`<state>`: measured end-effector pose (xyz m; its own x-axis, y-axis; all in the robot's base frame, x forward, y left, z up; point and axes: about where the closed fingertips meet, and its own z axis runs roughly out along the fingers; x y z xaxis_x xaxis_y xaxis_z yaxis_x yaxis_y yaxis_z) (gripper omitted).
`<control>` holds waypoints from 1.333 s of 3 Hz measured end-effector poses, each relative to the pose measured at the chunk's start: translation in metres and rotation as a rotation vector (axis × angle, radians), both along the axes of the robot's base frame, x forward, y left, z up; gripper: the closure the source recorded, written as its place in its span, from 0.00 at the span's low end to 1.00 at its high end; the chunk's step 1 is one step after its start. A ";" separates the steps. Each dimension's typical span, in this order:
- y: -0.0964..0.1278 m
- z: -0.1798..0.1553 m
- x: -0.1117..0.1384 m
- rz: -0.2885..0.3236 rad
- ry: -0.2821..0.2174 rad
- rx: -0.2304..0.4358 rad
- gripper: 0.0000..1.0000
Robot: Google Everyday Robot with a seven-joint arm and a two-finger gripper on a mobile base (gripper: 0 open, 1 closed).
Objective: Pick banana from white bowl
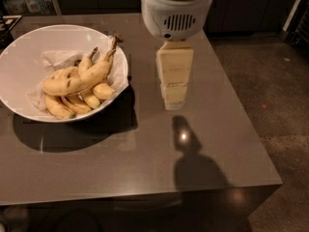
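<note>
Camera view, looking down on the dark table [96, 173], and we start at the near edge: bare grey top, with the arm's shadow [193, 163] pooled toward the near right corner and a small bright glint just above it. Moving up, there's the gripper [174, 100], a cream block pointing down at a tilt, hanging over the right half of the table about midway between the near and far edges. Whether it's open or closed, I can't tell from this angle; nothing can be seen in its grasp. Above it sits the round white wrist housing [176, 13] with its vent slots.

Over on the left side, near the left edge, the white bowl [29, 47] casts a heavy shadow toward the near edge. The banana [82, 76] lies inside it, right of centre, on top of the pile, stem reaching up to the bowl's far right rim. Shorter bananas [72, 105] crowd beneath it, crumpled white paper [60, 59] behind. Bowl and gripper are well apart. Speckled floor [270, 81] beyond the right edge.
</note>
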<state>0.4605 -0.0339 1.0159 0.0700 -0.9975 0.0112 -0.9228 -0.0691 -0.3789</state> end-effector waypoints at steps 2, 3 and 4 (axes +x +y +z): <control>0.029 0.015 0.006 0.031 -0.051 0.040 0.00; 0.063 0.014 0.023 0.058 -0.038 0.046 0.00; 0.097 0.003 0.040 0.104 0.010 0.046 0.00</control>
